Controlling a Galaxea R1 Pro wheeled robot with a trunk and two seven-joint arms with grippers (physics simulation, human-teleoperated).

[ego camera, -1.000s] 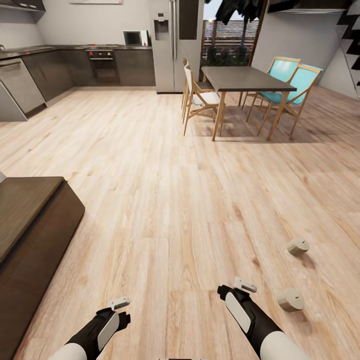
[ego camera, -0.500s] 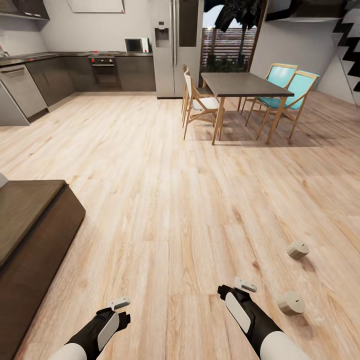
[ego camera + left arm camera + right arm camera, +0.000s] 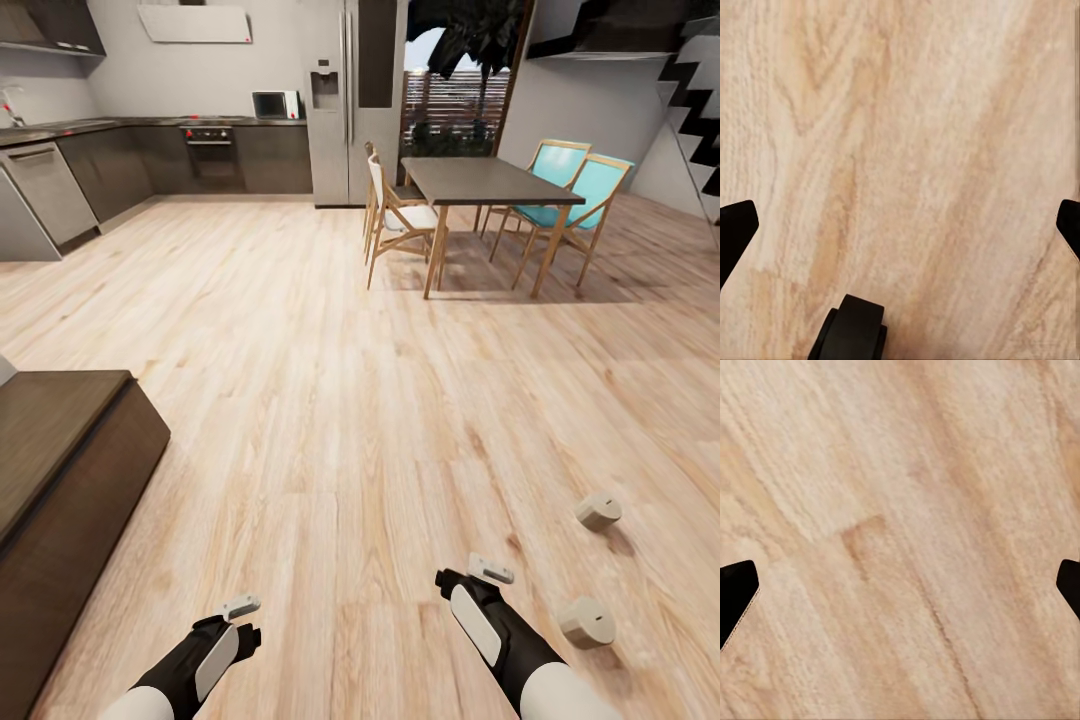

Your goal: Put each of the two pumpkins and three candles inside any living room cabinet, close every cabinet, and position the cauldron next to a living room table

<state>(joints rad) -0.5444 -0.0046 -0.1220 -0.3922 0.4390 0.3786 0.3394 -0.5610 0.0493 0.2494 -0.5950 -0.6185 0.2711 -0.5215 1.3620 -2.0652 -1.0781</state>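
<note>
Two short, pale tan candles lie on the light wood floor at the right, one farther off (image 3: 598, 510) and one nearer (image 3: 587, 622). My right gripper (image 3: 470, 580) hangs low over the planks just left of the nearer candle, open and empty, with its dark fingertips (image 3: 736, 592) spread wide apart. My left gripper (image 3: 245, 628) is also open over bare floor (image 3: 900, 150). The long, low, dark brown cabinet (image 3: 60, 450) stands at the left, its fronts shut as far as I can see. The pumpkins and the cauldron are out of view.
A dark dining table (image 3: 490, 180) with wooden and teal chairs (image 3: 590, 190) stands at the far right. Beyond are the kitchen counters (image 3: 120, 150), an oven and a steel fridge (image 3: 345, 90). Open plank floor lies between me and them.
The whole picture has slid down a little, so the camera has tilted or moved. Both arms keep their pose and the candles lie where they were.
</note>
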